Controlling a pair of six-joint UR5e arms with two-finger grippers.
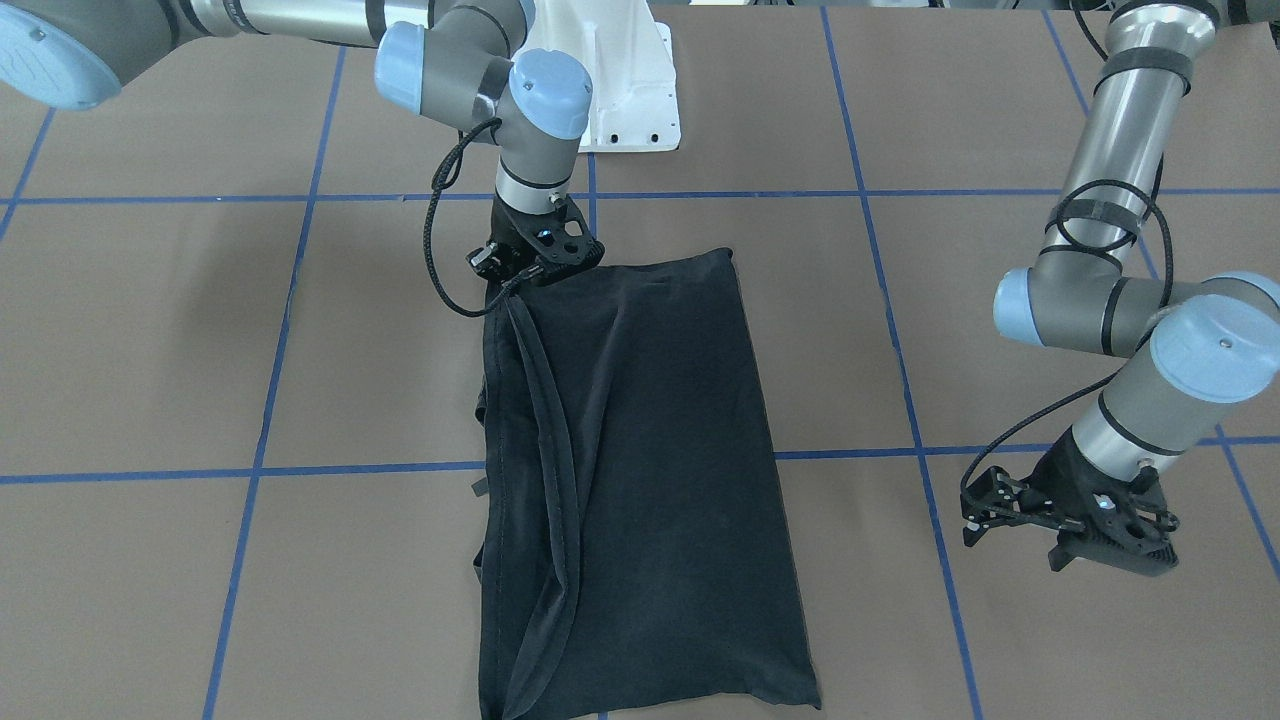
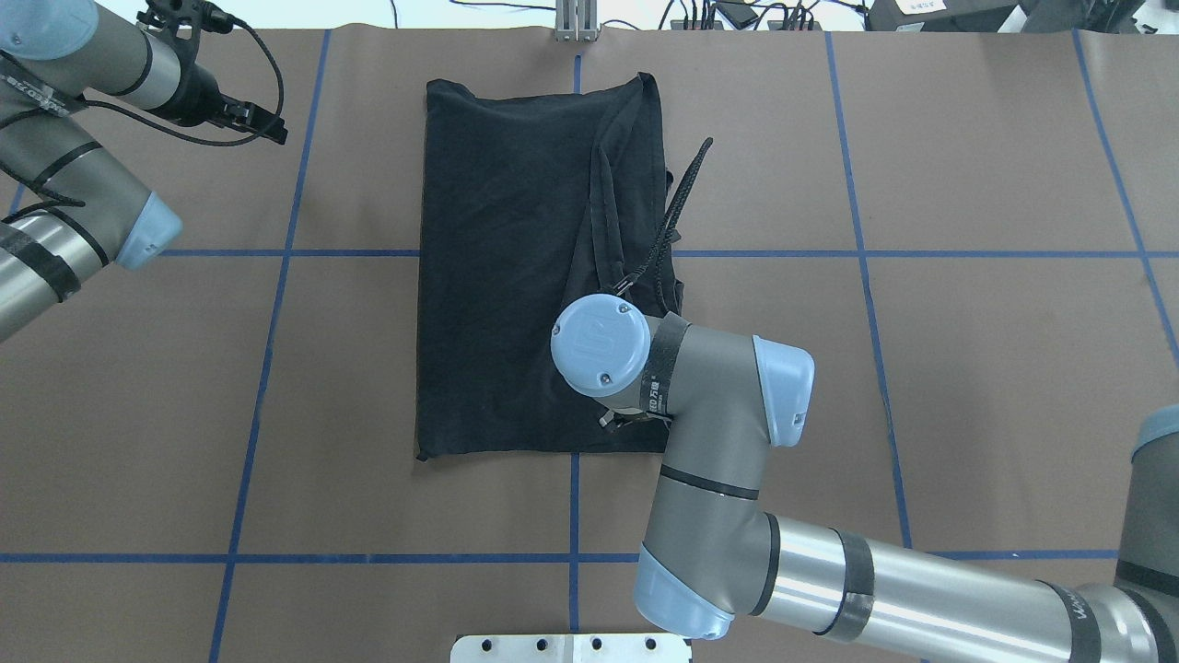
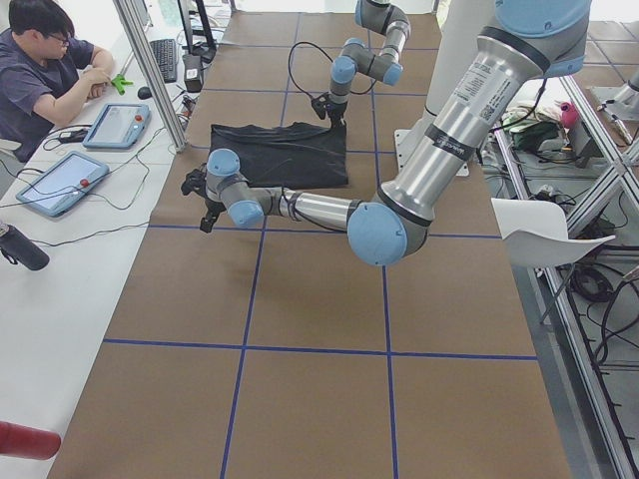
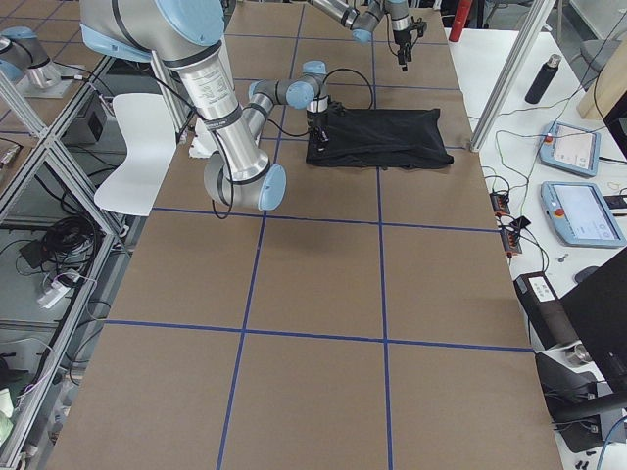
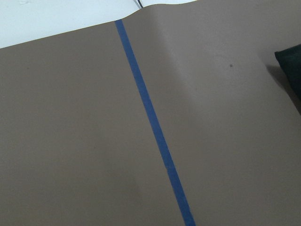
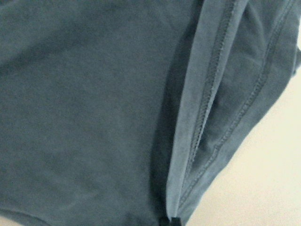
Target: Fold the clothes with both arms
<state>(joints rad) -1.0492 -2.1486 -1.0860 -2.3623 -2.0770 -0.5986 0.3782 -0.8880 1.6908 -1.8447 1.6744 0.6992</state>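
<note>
The black T-shirt [image 1: 650,450] [image 2: 507,295] lies folded into a long rectangle at the table's middle, plain black side up, no logo showing. My right gripper [image 1: 530,272] sits at the shirt's corner nearest the robot, where a hemmed flap [image 1: 545,400] runs up into it. It appears shut on that cloth. In the overhead view the right wrist [image 2: 601,343] hides its fingers. The right wrist view is filled with the shirt [image 6: 94,94] and its stitched hem [image 6: 207,108]. My left gripper [image 1: 1085,550] [image 2: 267,129] hangs open over bare table, well off the shirt's side; a shirt corner [image 5: 292,66] shows in its wrist view.
Brown table cover with a blue tape grid [image 2: 576,253]. The white pedestal base [image 1: 625,90] stands at the robot's edge. A person [image 3: 45,70] sits at a side table with tablets [image 3: 60,180]. A white chair [image 3: 549,239] stands beside the table.
</note>
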